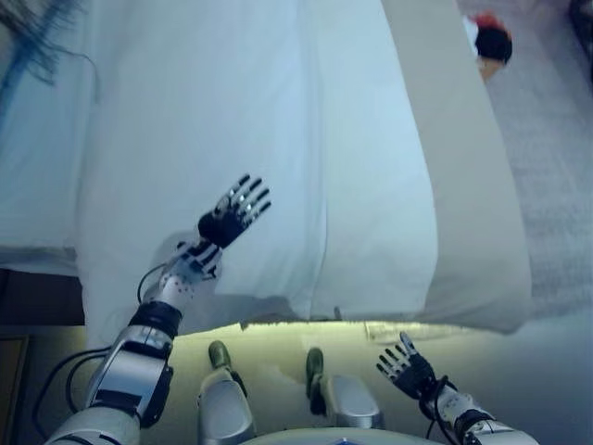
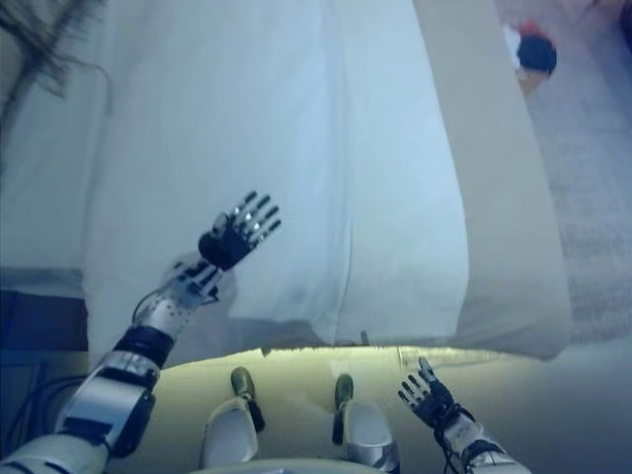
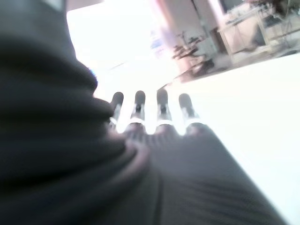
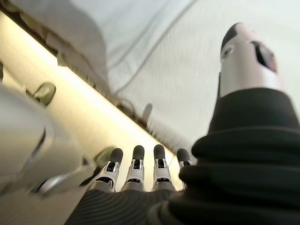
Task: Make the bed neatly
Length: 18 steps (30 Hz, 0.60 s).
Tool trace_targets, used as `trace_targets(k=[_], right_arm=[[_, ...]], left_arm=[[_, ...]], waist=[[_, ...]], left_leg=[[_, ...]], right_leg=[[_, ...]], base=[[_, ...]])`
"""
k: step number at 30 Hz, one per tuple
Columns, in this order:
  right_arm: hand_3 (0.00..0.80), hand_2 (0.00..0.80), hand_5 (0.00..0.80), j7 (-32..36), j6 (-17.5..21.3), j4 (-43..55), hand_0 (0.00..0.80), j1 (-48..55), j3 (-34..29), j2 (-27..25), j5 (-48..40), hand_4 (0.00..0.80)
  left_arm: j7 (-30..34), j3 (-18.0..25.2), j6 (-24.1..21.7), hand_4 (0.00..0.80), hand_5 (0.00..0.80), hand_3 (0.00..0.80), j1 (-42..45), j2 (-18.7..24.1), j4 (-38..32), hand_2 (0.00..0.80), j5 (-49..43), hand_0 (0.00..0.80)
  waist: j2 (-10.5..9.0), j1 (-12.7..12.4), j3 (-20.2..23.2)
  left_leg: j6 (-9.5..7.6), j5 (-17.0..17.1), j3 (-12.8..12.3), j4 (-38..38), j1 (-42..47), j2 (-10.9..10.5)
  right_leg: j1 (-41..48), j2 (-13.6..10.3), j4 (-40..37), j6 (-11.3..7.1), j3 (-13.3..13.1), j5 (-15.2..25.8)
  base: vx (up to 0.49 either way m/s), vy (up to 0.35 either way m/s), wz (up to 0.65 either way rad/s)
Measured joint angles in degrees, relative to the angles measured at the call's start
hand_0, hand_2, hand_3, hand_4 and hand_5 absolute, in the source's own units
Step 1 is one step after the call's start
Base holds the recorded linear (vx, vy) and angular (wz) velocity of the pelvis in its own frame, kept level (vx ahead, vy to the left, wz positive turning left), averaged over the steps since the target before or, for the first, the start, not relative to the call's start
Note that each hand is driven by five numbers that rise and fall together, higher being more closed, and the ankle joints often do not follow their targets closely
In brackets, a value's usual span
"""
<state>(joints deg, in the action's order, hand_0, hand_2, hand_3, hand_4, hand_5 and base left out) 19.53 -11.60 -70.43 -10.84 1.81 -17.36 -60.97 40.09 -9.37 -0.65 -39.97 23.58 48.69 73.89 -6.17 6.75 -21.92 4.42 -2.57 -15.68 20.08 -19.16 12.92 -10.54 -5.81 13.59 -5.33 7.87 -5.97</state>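
Note:
A white duvet (image 1: 250, 120) covers the bed and hangs over its near edge. A beige sheet or mattress side (image 1: 473, 213) shows along the right of the bed. My left hand (image 1: 233, 214) is open with straight fingers, flat over the duvet near the bed's near edge; its straight fingers (image 3: 139, 101) show in the left wrist view. My right hand (image 1: 405, 364) is open and empty, low down off the bed, below its near edge; its straight fingers (image 4: 136, 159) show in the right wrist view.
A lit strip of floor (image 1: 278, 334) runs under the bed's near edge. A grey carpet (image 1: 547, 139) lies to the right of the bed, with a small red and black object (image 1: 491, 42) on it at the far right. A dark fringed thing (image 1: 37, 32) lies at the far left.

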Motion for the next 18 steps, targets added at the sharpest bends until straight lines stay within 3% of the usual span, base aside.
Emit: trace_targets(k=[8,13,18], right_arm=[[0.000,0.000,0.000,3.00,0.30,-0.38,0.000,-2.72,1.15,-2.07,-0.71,0.000],[0.000,0.000,0.000,4.89,0.79,-0.22,0.000,-2.79,1.18,-2.20,-1.76,0.000],[0.000,0.000,0.000,5.52,1.31,1.39,0.000,-3.17,1.31,-3.89,-3.97,0.000]], left_arm=[[-7.60,4.09,-8.91,0.000,0.000,0.000,-13.46,3.25,10.13,0.000,11.89,0.000],[-10.70,7.38,-11.56,0.000,0.000,0.000,-13.45,5.48,15.76,0.000,16.01,0.000],[-12.38,8.54,-12.19,0.000,0.000,0.000,-13.42,7.89,17.13,0.000,22.06,0.000]], waist=[[-4.63,1.98,-4.58],[-4.96,1.67,-5.69],[-5.26,1.68,-6.07]], left_leg=[[-2.98,-6.95,2.36,18.38,-16.30,-0.56],[-2.85,-7.16,5.43,23.25,-24.25,-0.54],[-2.29,-6.34,7.40,24.69,-28.36,-0.63]], right_leg=[[-19.86,-4.38,23.78,-1.66,-2.84,-7.96],[-27.92,-4.38,31.33,-0.76,-2.97,-9.97],[-32.39,-4.14,34.92,0.32,-2.65,-10.76]], base=[[-0.151,0.070,-0.07],[-0.087,0.022,0.09],[-0.038,-0.011,0.03]])
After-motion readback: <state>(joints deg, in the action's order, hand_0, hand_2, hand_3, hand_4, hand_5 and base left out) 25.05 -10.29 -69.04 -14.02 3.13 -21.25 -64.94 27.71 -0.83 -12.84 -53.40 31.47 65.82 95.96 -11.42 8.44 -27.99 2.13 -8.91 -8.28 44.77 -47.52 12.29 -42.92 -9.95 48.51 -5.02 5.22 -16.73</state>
